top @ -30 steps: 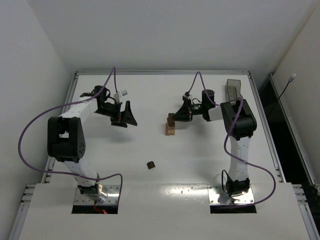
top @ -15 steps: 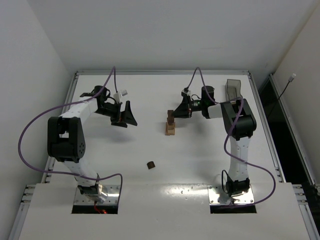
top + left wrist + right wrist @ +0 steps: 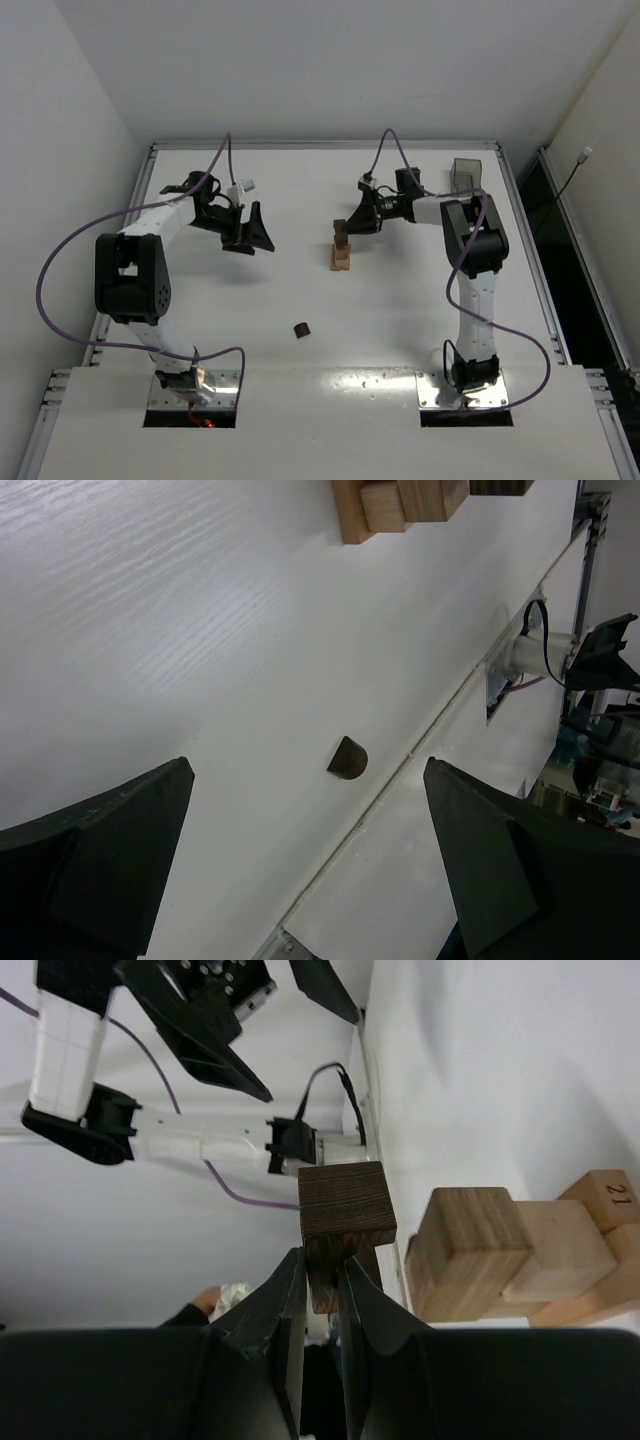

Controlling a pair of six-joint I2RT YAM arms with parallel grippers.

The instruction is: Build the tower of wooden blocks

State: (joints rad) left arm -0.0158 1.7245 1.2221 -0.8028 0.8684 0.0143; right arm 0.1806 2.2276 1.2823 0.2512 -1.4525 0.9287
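Digits "21" mark one tan block; right hand pinches dark block, left hand gapes.

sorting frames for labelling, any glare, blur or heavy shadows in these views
Top view: even light, no glare, faint shadow on the table below the left pincer; tower tiny. Left wrist: mild sheen on the table, loose block sharp, fingers dark. Right wrist: held block and tower crisp, right pincer shadowed.

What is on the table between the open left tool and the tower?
Nothing. Just bare white table lies between the left tool and the tower, seen in the top view.
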